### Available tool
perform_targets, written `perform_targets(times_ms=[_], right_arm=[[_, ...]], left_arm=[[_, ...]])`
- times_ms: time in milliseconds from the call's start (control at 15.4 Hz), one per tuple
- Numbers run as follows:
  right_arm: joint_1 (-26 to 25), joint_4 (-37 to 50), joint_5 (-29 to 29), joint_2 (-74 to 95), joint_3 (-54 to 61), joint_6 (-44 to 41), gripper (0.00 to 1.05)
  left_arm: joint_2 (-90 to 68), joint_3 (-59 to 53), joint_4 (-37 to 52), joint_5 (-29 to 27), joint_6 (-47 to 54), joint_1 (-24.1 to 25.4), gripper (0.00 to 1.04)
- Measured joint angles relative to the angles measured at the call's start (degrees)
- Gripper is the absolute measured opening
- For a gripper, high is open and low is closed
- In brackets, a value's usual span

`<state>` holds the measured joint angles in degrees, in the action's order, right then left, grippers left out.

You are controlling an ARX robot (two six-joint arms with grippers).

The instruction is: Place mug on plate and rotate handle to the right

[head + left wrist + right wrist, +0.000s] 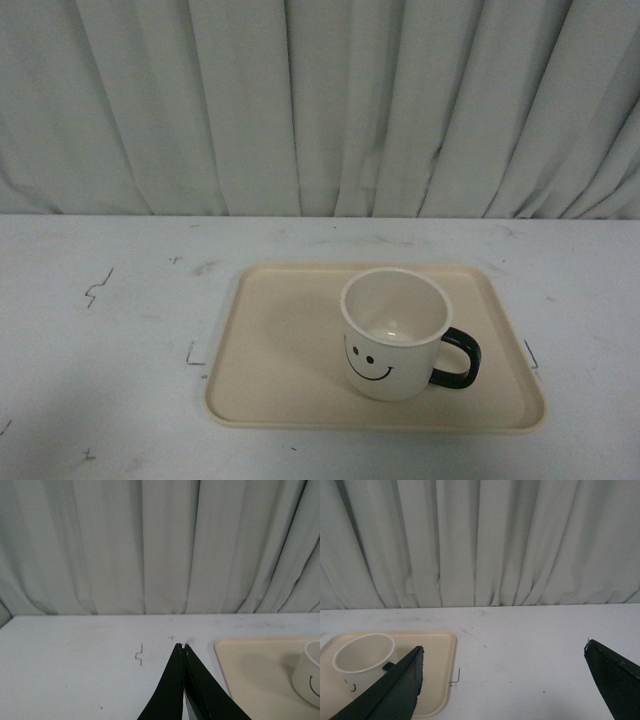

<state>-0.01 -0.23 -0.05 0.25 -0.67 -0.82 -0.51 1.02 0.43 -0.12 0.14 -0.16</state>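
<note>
The cream-white mug (392, 335) stands upright on the beige plate (270, 350), right of its middle, smiley face toward me. Its dark handle (458, 358) points right. Neither arm shows in the front view. In the left wrist view my left gripper (183, 646) is shut and empty over the table, left of the plate (250, 672) and the mug (309, 674). In the right wrist view my right gripper (504, 649) is open and empty over the table, right of the plate (437, 672); the mug (362, 661) is partly hidden behind one finger (395, 690).
The white table (100, 400) has small dark pen marks (98, 287) around the plate. A pale pleated curtain (320, 100) hangs along the table's far edge.
</note>
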Motion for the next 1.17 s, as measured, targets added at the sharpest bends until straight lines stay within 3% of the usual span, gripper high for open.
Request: perform_targets(times_ms=[130, 519, 584, 779, 909, 974, 1039, 1169], right_arm=[[0.0, 0.0, 0.02, 0.0, 0.0, 0.02, 0.98], [0.0, 0.0, 0.02, 0.0, 0.0, 0.02, 0.98], [0.0, 0.02, 0.02, 0.0, 0.0, 0.02, 0.98], [0.0, 0.22, 0.0, 0.04, 0.0, 0.02, 0.98], [4.11, 22.99, -1.22, 25.64, -7.21, -0.04, 0.98], [5.11, 26.67, -1.81, 32.37, -10.47, -0.11, 0.98], [5.75, 27.54, -2.36, 35.52, -12.26, -0.26, 0.98], [8.0, 21.14, -8.0, 54.84, -24.74, -3.15, 0.98]], left_arm=[[0.02, -0.37, -0.5, 0.09, -0.09, 0.0, 0.07], [0.02, -0.37, -0.66, 0.11, -0.09, 0.0, 0.92], [0.02, -0.37, -0.63, 0.11, -0.04, 0.0, 1.0], [0.02, -0.37, -0.66, 0.11, -0.09, 0.0, 0.98], [0.02, -0.37, -0.63, 0.11, -0.09, 0.0, 0.98], [0.02, -0.37, -0.63, 0.11, -0.09, 0.0, 0.98], [0.02, -0.37, -0.63, 0.11, -0.07, 0.0, 0.98], [0.02, -0.37, -0.63, 0.11, -0.07, 0.0, 0.98]])
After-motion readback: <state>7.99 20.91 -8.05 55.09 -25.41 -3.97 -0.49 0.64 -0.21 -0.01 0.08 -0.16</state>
